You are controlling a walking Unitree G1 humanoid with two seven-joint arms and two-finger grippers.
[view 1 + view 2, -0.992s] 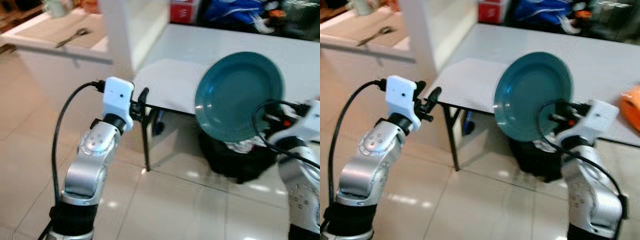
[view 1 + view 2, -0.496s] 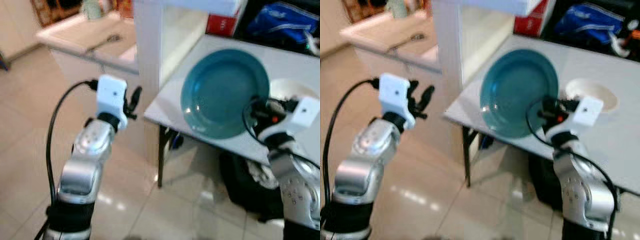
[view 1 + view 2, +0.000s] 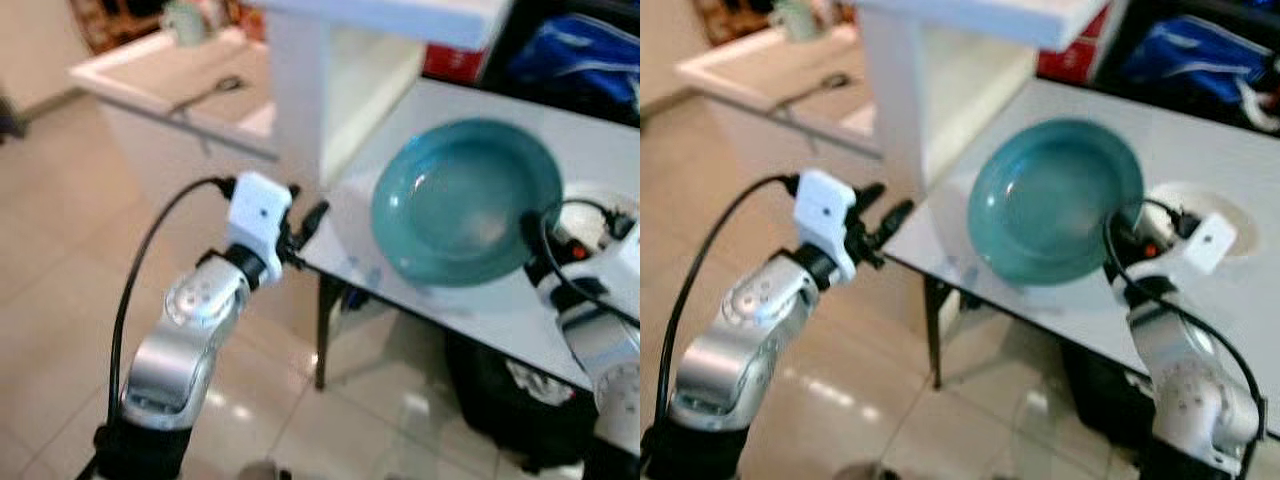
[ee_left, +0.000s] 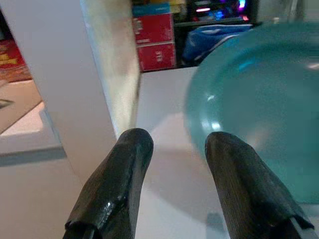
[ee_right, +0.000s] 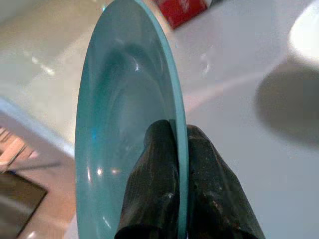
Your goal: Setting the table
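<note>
White tabletop (image 3: 470, 310) fills the right half of the head views, with a white pillar (image 3: 295, 90) at its near-left corner, a counter (image 3: 170, 85) with a spoon-like utensil (image 3: 205, 92) in the upper left, and pale tiled floor below.

Start at the right gripper (image 5: 177, 164): its two black fingers (image 5: 154, 184) are pinched on the rim of the teal plate (image 3: 465, 200), one finger on each face, as the right wrist view shows plainly. In the head views that gripper sits at the plate's right edge, in the right middle of the frame, and the plate spreads up and to the left from it, tilted with its hollow facing the camera.

Compared with a second ago, the plate shows over the tabletop instead of over the dark bag beneath the table, and it leans flatter; much of that shift is the camera's own, as the robot has come closer. My judgement: carrying is nearly done and setting down comes next, though whether the lower rim touches the table I cannot tell.

Further out, a white bowl (image 3: 1215, 215) lies just to the right of the gripper, so the release wants care. The left gripper (image 4: 172, 149) hovers at the table's left corner, fingers spread and empty, near the plate's left rim but apart from it.
</note>
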